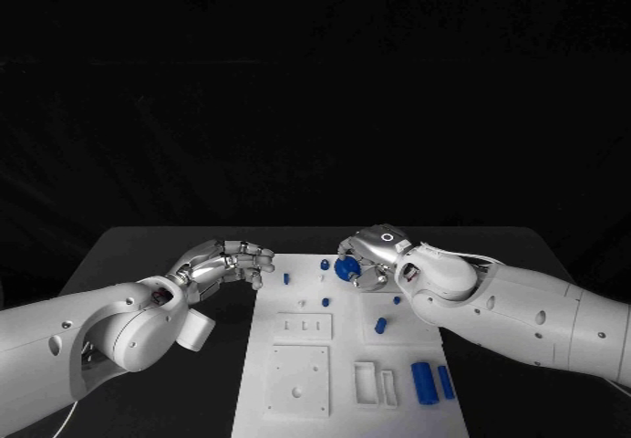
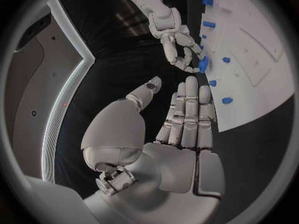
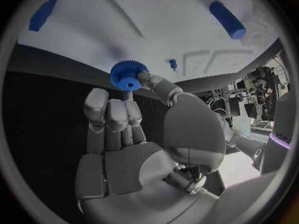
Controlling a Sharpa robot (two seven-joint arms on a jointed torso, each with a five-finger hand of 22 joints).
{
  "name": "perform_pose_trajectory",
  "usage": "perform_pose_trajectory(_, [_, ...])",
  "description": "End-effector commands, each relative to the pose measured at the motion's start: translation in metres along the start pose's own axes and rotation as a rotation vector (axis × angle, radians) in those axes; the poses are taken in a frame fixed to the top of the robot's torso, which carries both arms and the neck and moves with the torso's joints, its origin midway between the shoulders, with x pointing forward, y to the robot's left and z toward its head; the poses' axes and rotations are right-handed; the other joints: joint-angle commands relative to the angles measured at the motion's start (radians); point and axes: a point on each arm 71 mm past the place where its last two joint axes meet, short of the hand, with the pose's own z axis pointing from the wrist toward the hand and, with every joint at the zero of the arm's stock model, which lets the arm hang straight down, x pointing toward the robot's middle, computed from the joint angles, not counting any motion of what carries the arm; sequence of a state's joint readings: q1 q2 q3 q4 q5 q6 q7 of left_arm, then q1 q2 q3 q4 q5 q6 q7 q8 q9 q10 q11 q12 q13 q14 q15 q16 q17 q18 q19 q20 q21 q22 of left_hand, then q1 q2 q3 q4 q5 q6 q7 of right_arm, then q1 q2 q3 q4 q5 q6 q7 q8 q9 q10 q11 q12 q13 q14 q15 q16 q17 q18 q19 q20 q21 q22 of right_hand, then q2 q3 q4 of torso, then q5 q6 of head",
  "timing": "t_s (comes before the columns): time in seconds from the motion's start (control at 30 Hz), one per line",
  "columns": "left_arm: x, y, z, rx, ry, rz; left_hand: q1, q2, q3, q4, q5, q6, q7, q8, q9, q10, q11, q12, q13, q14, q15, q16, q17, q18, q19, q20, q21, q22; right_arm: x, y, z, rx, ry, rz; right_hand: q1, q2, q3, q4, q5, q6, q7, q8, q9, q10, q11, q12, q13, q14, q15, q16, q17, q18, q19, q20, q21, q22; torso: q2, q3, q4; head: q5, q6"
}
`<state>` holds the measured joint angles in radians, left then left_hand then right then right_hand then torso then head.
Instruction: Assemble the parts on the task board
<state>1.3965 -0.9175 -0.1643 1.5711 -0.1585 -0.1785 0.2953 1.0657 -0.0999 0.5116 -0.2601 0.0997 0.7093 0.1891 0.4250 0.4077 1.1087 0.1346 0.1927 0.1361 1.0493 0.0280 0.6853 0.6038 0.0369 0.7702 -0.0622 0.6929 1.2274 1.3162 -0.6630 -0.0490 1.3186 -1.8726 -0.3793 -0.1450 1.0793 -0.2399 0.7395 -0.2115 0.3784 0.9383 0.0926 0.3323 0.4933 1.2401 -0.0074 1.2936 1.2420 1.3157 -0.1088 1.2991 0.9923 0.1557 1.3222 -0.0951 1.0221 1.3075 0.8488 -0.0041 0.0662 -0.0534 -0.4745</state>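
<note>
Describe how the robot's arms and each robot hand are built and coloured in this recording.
Both arms are smooth, glossy white shells with small dark round holes. The left robot hand and right robot hand are silver metal with segmented fingers and rounded grey fingertip pads. The right robot hand carries a small ring mark on its back.

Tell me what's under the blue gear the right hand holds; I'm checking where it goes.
The right hand holds the blue gear above the white board. A small blue peg shows beyond it; the spot directly beneath is hidden.
</note>
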Motion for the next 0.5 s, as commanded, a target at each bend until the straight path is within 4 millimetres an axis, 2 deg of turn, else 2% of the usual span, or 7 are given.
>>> perform_pose_trajectory(0.03, [0.002, -0.001, 0.0, 0.01, 0.012, -0.001, 0.008, 0.0, 0.002, -0.003, 0.0, -0.006, 0.014, -0.004, 0.001, -0.007, -0.003, -0.004, -0.001, -0.007, 0.001, 0.001, -0.001, 0.016, -0.003, -0.006, 0.003, -0.001, -0.005, 0.012, 0.004, -0.027, -0.043, -0.033, 0.002, -0.011, 0.003, 0.011, -0.015, 0.049, 0.011, -0.003, -0.001, 0.006, 0.0, 0.003, -0.001, -0.001, -0.007, -0.006, 0.002, 0.106, 0.007, -0.001, 0.006, 0.012, 0.0, -0.0011, 0.0019, 0.002, 0.001])
perform_pose_trajectory(0.37, [0.005, -0.002, 0.002, 0.012, 0.019, -0.002, 0.008, 0.0, 0.002, -0.003, 0.0, -0.007, 0.014, -0.004, 0.001, -0.008, -0.002, -0.005, -0.001, -0.007, 0.002, 0.001, -0.001, 0.015, -0.003, -0.006, 0.003, -0.001, -0.001, 0.039, 0.018, -0.075, -0.035, -0.024, 0.003, -0.014, 0.005, 0.015, -0.026, 0.049, 0.011, -0.004, -0.001, 0.004, 0.0, 0.001, -0.003, -0.001, -0.007, -0.007, 0.002, 0.106, 0.007, -0.001, 0.006, 0.012, 0.0, -0.0024, 0.0026, 0.004, 0.005])
perform_pose_trajectory(0.5, [0.005, -0.002, 0.003, 0.011, 0.021, -0.002, 0.008, 0.0, 0.002, -0.003, 0.0, -0.007, 0.014, -0.004, 0.001, -0.008, -0.002, -0.005, -0.001, -0.007, 0.002, 0.001, -0.001, 0.015, -0.003, -0.006, 0.003, -0.001, 0.004, 0.042, 0.023, -0.079, -0.026, -0.03, 0.003, -0.014, 0.005, 0.015, -0.027, 0.049, 0.012, -0.005, -0.001, 0.004, 0.0, 0.0, -0.003, -0.001, -0.007, -0.007, 0.002, 0.106, 0.007, -0.001, 0.006, 0.012, 0.001, -0.0035, 0.0058, 0.005, 0.004])
